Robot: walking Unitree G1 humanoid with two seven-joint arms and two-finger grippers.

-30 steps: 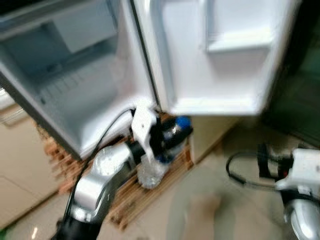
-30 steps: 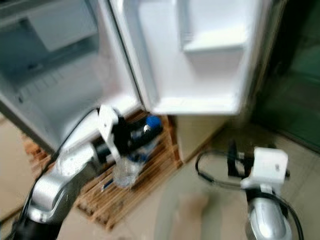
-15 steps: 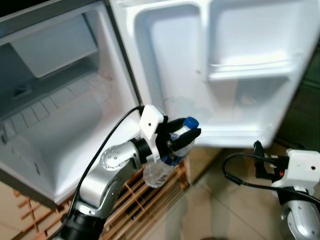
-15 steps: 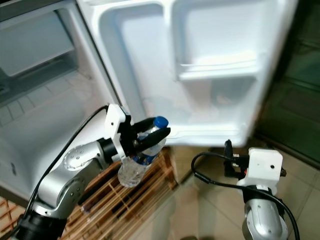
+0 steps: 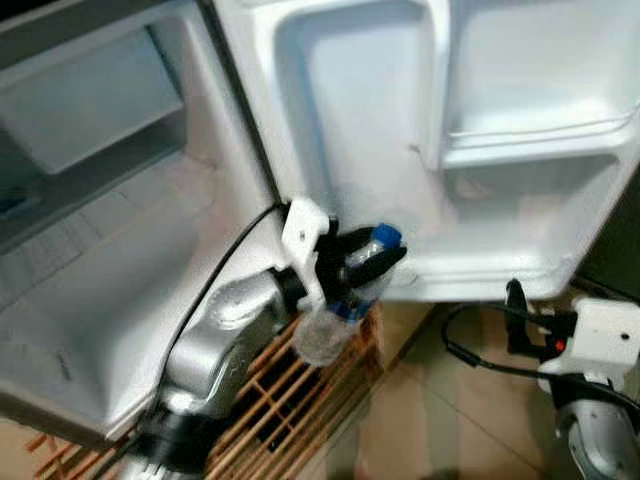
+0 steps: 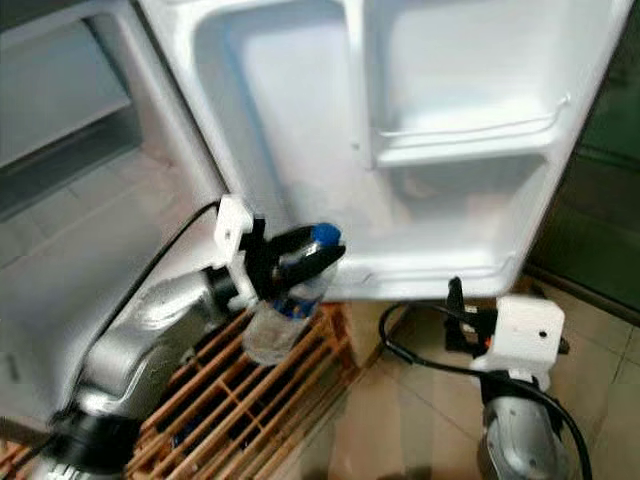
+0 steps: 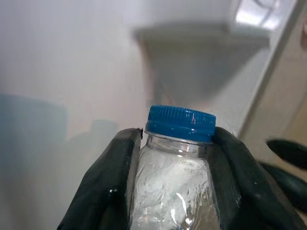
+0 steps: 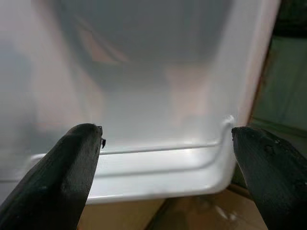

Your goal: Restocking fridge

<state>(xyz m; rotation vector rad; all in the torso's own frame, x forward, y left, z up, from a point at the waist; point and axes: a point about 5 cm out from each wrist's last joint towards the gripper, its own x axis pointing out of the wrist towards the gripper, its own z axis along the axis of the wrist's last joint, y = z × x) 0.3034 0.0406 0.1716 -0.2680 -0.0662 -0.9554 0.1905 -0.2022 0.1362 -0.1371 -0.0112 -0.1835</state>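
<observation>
Head views, progress: the left gripper (image 5: 365, 270) is clamped on a blue-capped water bottle (image 5: 335, 320), held just before the open fridge door (image 5: 350, 150); it is not yet stowed.
Head views, goal: the door's bottom shelf (image 5: 480, 275) lies at 3 o'clock from the bottle, and looks bare.
Head views, surroundings: a wooden slatted pallet (image 5: 290, 400) lies below; the fridge cavity (image 5: 100, 230) is at 9 o'clock.
Left wrist view: both fingers (image 7: 103, 191) press the bottle's neck under the blue cap (image 7: 181, 122).
Right wrist view: the right gripper (image 8: 168, 177) is spread wide, facing the door's lower edge.

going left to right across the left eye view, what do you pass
fridge interior → left arm → left end effector holding the bottle → door shelf → right end effector
</observation>
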